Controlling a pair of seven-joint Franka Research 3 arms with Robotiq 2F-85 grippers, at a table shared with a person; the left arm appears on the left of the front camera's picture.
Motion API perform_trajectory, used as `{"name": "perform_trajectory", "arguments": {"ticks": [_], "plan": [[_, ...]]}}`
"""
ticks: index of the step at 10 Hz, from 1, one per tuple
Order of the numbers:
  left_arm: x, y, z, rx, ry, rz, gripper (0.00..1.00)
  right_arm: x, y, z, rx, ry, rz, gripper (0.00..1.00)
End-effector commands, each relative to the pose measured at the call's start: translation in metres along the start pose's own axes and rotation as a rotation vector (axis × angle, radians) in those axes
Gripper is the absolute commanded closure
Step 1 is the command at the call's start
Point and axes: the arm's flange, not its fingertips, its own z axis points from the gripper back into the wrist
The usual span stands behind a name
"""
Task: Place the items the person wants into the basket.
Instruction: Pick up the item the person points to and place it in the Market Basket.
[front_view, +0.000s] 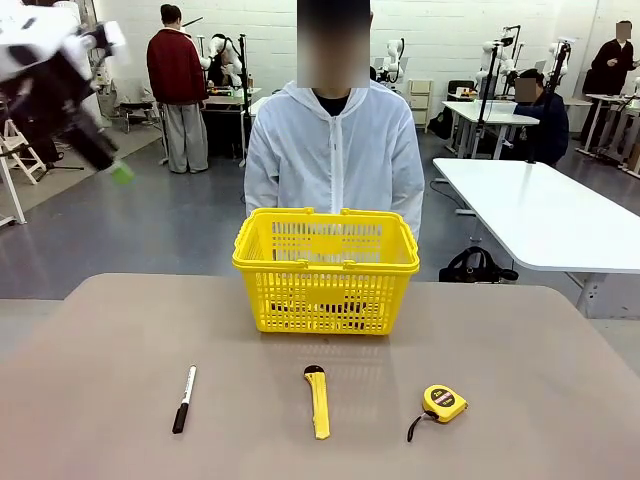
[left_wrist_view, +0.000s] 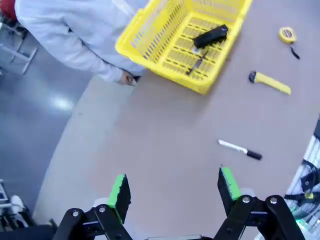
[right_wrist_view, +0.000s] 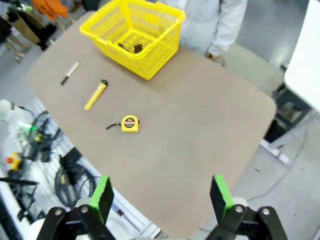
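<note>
While the left tool (left_wrist_view: 175, 182) hangs high, jaws wide and empty, the matte surface (front_view: 100, 380) carries a slim marker (front_view: 184, 398), the long yellow knife (front_view: 318, 400) — near the lattice plastic basket (front_view: 325, 290) holding a thin pen (left_wrist_view: 197, 62) and a black block (left_wrist_view: 210, 36) — and a round tape measure (front_view: 443, 402); the right tool (right_wrist_view: 162, 192) gapes empty too.

White-and-black marker (front_view: 184, 398) lies left on tan table (front_view: 100, 340); round yellow tape measure (front_view: 443, 402) lies right, well apart.
</note>
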Motion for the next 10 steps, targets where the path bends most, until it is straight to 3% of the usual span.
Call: {"name": "perform_trajectory", "arguments": {"ticks": [1,4,10], "plan": [[-0.025,-0.018,0.007,-0.072,0.006,-0.030,0.10,0.001,0.000,-0.002,0.016,-0.007,0.011,0.00],[-0.069,-0.038,0.022,-0.055,0.038,0.008,0.10,0.001,0.000,-0.002,0.016,-0.007,0.011,0.00],[-0.124,-0.061,0.098,0.040,-0.044,0.053,0.10,0.001,0.000,-0.002,0.016,-0.007,0.011,0.00]]}}
